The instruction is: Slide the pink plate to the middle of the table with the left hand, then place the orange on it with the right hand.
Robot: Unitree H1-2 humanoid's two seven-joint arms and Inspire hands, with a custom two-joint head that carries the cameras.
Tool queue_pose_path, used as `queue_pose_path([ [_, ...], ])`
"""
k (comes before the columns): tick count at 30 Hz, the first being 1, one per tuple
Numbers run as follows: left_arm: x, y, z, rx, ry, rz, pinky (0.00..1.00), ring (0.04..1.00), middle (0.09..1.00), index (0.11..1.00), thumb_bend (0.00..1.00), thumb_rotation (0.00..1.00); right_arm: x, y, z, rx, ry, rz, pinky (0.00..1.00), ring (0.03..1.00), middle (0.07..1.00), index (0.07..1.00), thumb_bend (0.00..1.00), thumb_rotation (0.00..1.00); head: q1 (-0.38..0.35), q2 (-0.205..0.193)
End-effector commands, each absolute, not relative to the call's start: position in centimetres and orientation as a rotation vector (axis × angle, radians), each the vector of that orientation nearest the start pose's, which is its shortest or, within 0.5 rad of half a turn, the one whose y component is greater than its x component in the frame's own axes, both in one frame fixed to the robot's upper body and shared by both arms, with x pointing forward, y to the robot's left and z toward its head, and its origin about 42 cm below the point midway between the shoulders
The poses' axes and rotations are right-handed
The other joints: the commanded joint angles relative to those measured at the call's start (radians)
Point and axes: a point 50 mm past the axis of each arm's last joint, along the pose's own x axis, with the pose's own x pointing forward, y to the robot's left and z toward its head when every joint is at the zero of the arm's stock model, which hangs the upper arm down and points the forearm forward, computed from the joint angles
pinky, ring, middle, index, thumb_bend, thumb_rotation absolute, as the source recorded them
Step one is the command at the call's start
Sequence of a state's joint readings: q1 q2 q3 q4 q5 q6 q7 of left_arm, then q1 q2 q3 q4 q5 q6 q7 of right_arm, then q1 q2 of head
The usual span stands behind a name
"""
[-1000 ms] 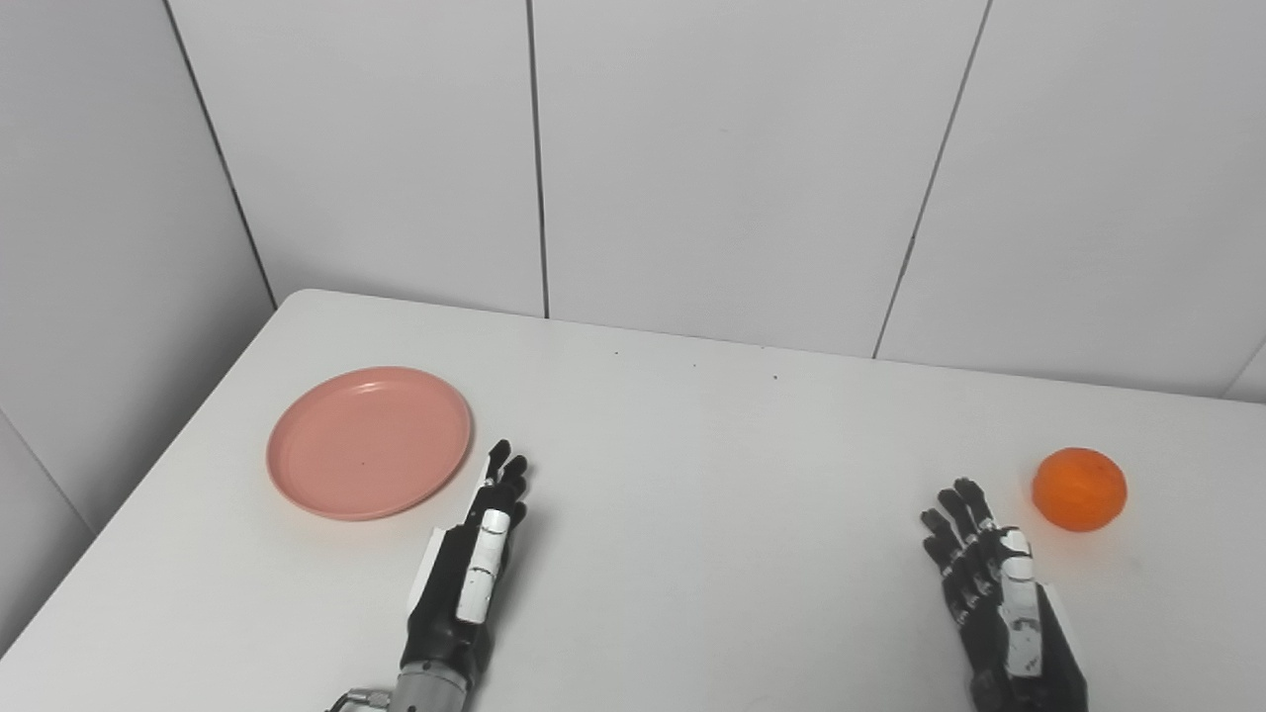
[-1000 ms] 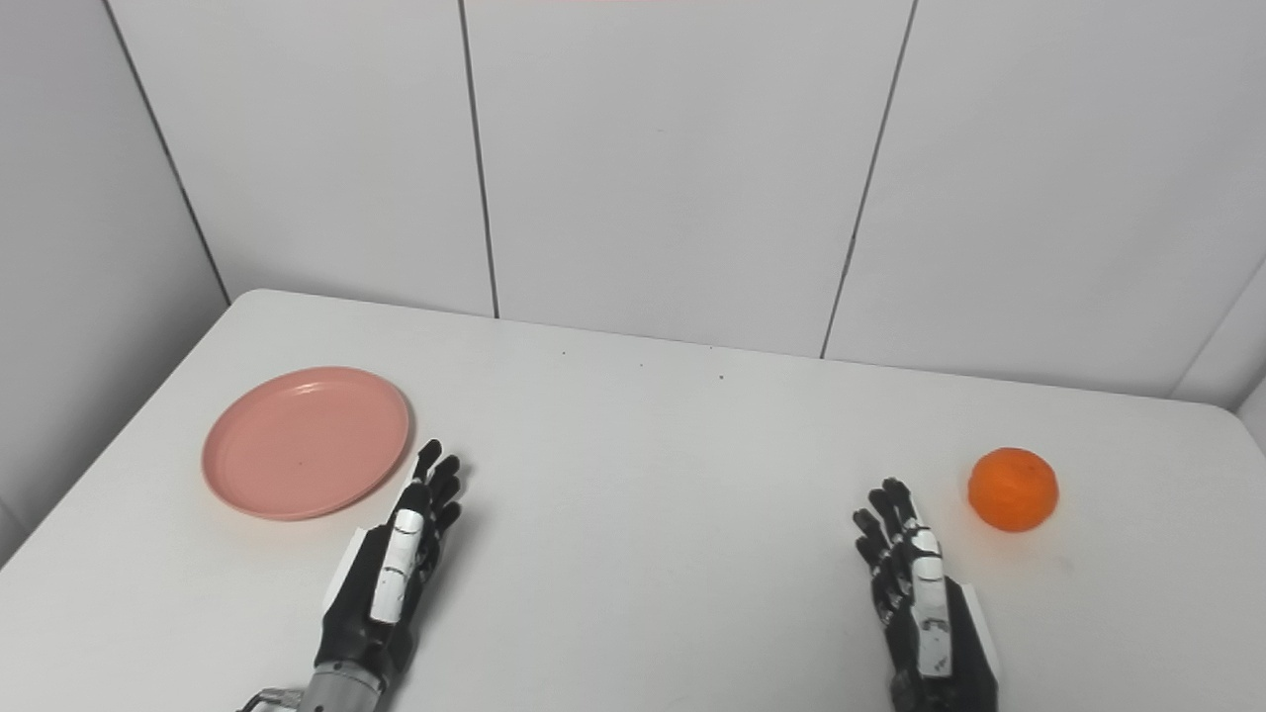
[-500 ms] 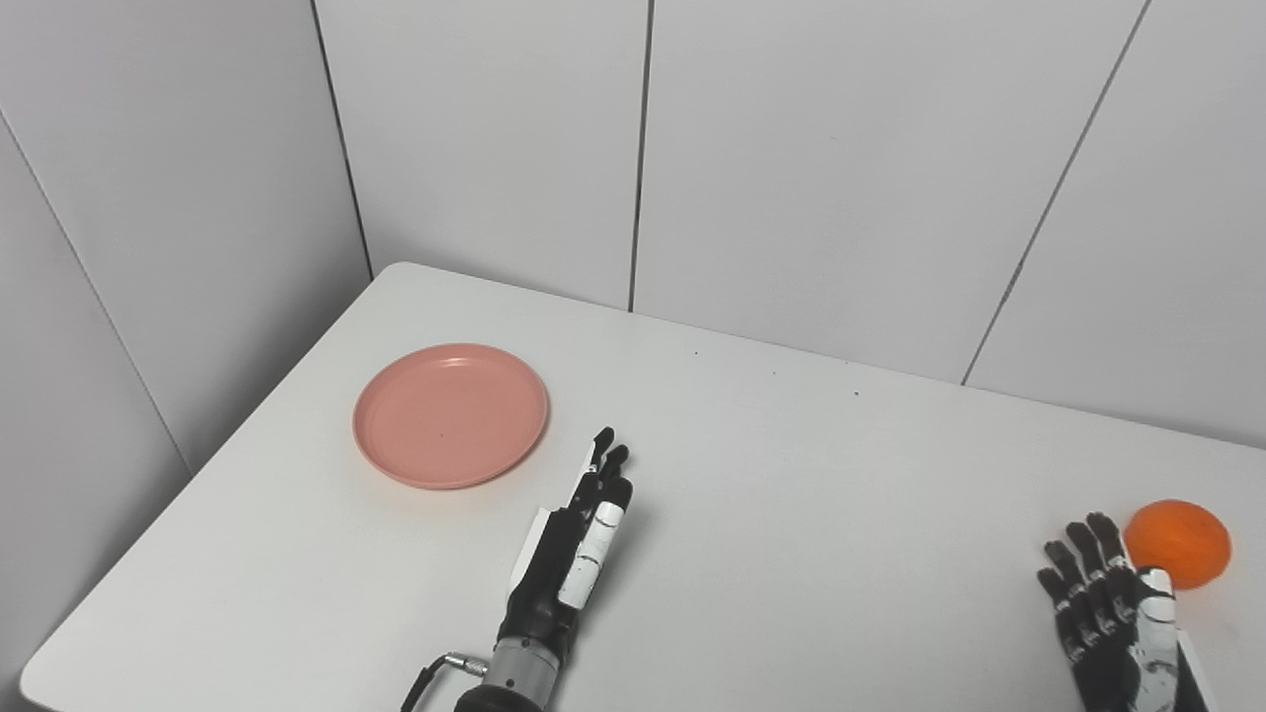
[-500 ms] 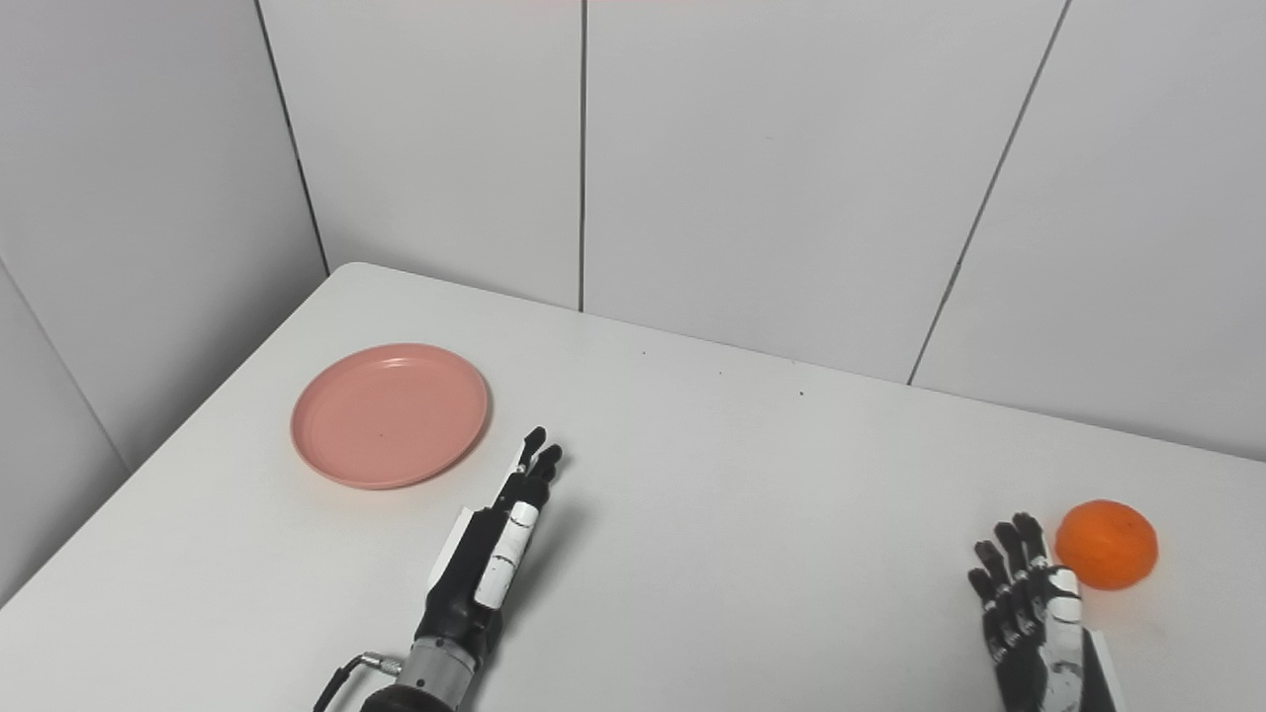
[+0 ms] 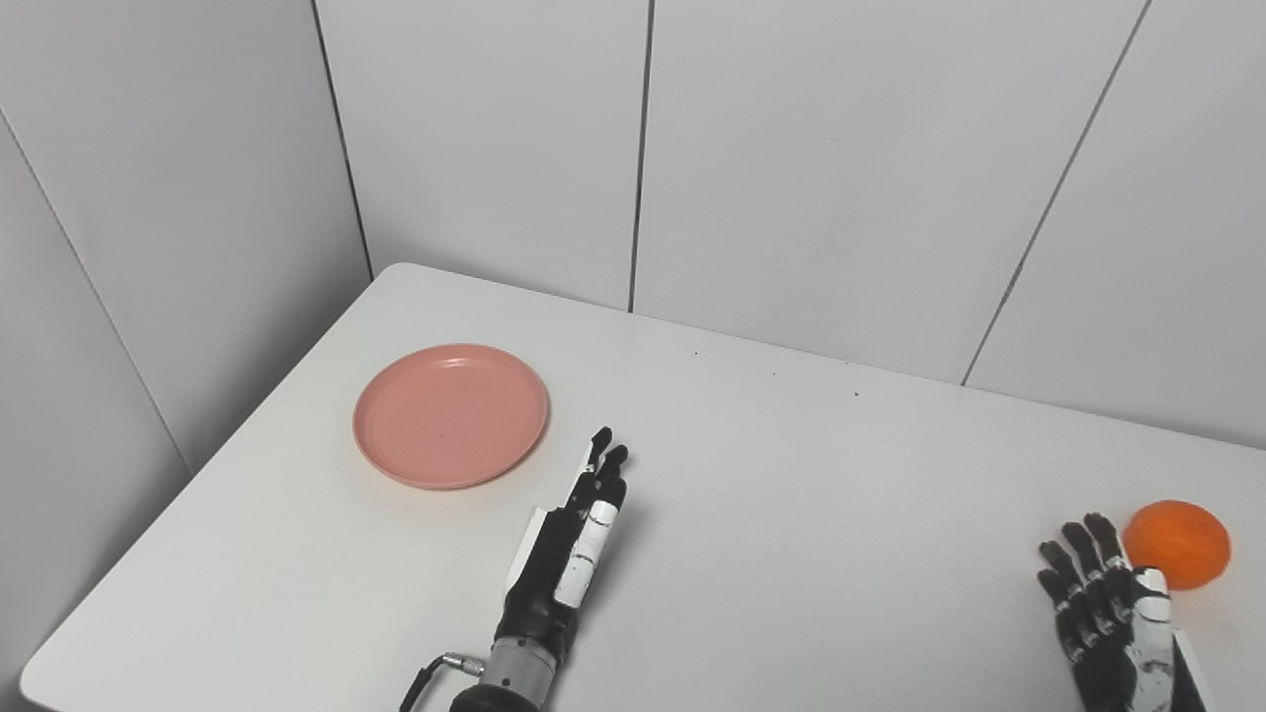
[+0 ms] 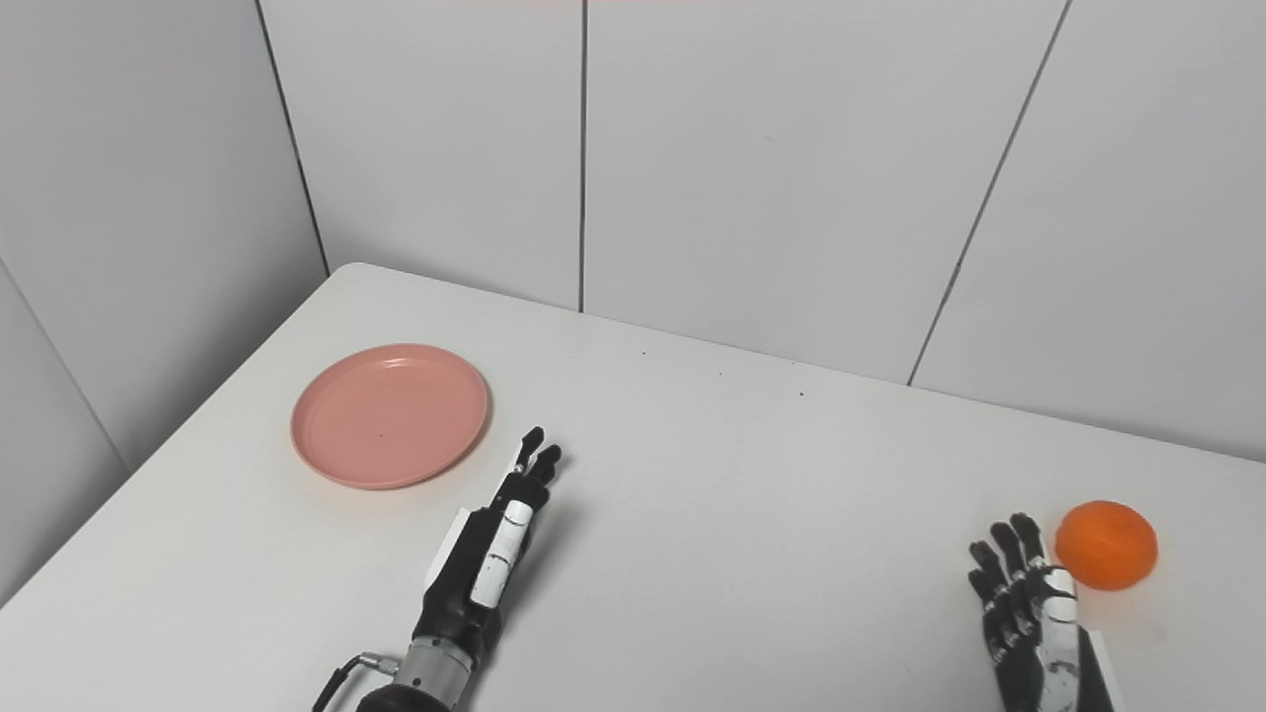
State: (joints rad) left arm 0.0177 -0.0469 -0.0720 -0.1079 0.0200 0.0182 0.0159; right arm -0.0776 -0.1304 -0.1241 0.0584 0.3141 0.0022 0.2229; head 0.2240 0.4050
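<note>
A round pink plate (image 5: 450,413) lies on the white table (image 5: 791,494), toward its left side. My left hand (image 5: 569,549) is open and empty, fingers straight, resting on the table just right of and below the plate, apart from it. An orange (image 5: 1180,544) sits near the table's right edge. My right hand (image 5: 1113,618) is open and empty at the bottom right, its fingertips just left of the orange. The plate (image 6: 390,413), left hand (image 6: 492,549), orange (image 6: 1105,558) and right hand (image 6: 1034,623) also show in the right eye view.
White panelled walls (image 5: 791,168) stand behind and to the left of the table. The table's left edge (image 5: 198,475) runs close to the plate. A cable (image 5: 435,672) hangs at my left wrist.
The camera has turned left since one second ago, shifting the whole picture right. In the last half second my right hand has stayed essentially where it was. Plate and orange have not moved.
</note>
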Motion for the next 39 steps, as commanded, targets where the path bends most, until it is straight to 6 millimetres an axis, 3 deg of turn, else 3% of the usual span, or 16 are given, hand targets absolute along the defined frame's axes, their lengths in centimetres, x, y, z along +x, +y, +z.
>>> queue_pose_path([
  [1, 28.2, 17.4, 11.9, -0.073, -0.078, -0.077, 1.00, 0.985, 0.968, 1.000, 0.74, 1.00, 29.2, -26.7, 8.6, 0.211, -0.006, 0.101, 1.00, 0.958, 0.974, 0.982, 0.66, 1.00, -0.003, -0.005],
  [9, 29.2, 16.9, 13.3, -0.112, -0.122, -0.090, 0.96, 0.944, 0.934, 0.961, 0.82, 1.00, 29.2, -26.5, 8.2, 0.237, 0.000, 0.098, 1.00, 0.963, 0.978, 0.992, 0.67, 1.00, 0.002, -0.021],
  [17, 31.9, 16.1, 16.7, -0.131, -0.222, -0.102, 0.95, 0.932, 0.922, 0.955, 0.87, 1.00, 29.7, -26.8, 7.7, 0.249, 0.004, 0.101, 1.00, 0.966, 0.982, 0.998, 0.63, 1.00, 0.005, -0.050],
  [24, 33.6, 16.2, 19.0, -0.131, -0.310, -0.143, 0.84, 0.894, 0.902, 0.946, 0.97, 1.00, 30.0, -27.3, 7.2, 0.259, 0.007, 0.103, 1.00, 0.959, 0.979, 0.993, 0.62, 1.00, 0.007, -0.058],
  [32, 35.8, 17.9, 22.9, -0.115, -0.463, -0.157, 0.78, 0.893, 0.901, 0.942, 1.00, 1.00, 30.1, -27.6, 6.8, 0.235, 0.013, 0.112, 0.99, 0.955, 0.981, 0.994, 0.64, 1.00, 0.007, -0.063],
  [39, 37.6, 20.9, 25.0, -0.089, -0.531, -0.146, 0.74, 0.883, 0.901, 0.936, 1.00, 1.00, 30.1, -27.5, 6.7, 0.230, 0.018, 0.111, 0.98, 0.945, 0.975, 0.992, 0.65, 1.00, 0.002, -0.067],
])
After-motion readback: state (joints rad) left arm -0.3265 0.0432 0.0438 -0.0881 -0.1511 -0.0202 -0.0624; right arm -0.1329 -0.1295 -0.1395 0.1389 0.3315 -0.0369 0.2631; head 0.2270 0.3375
